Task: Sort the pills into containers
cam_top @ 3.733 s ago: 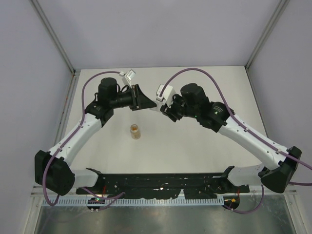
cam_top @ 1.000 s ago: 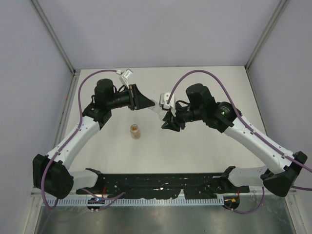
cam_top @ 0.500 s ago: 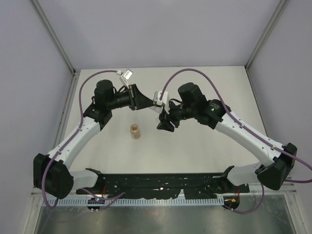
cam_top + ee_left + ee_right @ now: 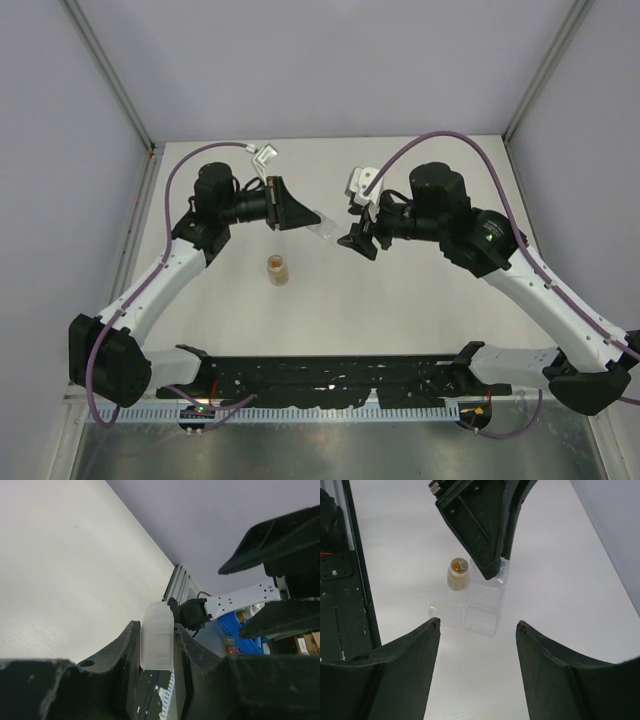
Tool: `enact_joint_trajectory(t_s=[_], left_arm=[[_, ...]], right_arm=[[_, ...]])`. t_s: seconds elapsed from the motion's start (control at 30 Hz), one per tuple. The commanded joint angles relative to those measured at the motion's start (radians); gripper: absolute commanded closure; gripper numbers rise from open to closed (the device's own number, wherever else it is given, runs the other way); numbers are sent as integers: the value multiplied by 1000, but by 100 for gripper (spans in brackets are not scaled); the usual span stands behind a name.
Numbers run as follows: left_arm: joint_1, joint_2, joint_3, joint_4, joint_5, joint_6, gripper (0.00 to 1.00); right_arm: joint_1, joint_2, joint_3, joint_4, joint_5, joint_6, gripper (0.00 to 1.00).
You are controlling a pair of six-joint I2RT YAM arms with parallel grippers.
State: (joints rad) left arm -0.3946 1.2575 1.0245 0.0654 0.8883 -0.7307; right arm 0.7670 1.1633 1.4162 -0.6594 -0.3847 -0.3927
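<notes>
My left gripper [image 4: 300,215] is shut on a nearly colourless clear container [image 4: 321,223], held above the table; in the left wrist view the container [image 4: 157,640] sits pinched between the jaws of that gripper [image 4: 156,626]. An amber container [image 4: 277,269] stands upright on the table below it, and orange-brown pills [image 4: 462,566] show inside it. My right gripper [image 4: 358,240] is open and empty, just right of the clear container. From the right wrist, the open gripper [image 4: 478,624] faces the clear container [image 4: 487,600], with the left fingers [image 4: 480,525] above it. No loose pills show.
The black rail [image 4: 330,375] with both arm bases runs along the near edge. Grey walls and metal posts [image 4: 135,110] close in the table at the left, back and right.
My right gripper has opened and drawn back to the right, away from the clear container. The left gripper still holds the container in about the same place.
</notes>
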Motion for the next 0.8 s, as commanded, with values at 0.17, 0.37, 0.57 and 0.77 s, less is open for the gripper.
enact_joint_trajectory(t_s=[0.17, 0.37, 0.57, 0.77], left_arm=[[-36, 20, 72, -9, 166, 86, 100], [-64, 17, 80, -41, 189, 131, 100], [-69, 25, 86, -46, 196, 139, 100], [-82, 33, 89, -39, 216, 143, 100]], right_arm=[[-44, 107, 62, 35, 72, 49, 33], [-124, 167, 76, 24, -127, 83, 33], [-175, 197, 46, 7, -342, 83, 33], [-172, 237, 32, -8, -448, 75, 34]])
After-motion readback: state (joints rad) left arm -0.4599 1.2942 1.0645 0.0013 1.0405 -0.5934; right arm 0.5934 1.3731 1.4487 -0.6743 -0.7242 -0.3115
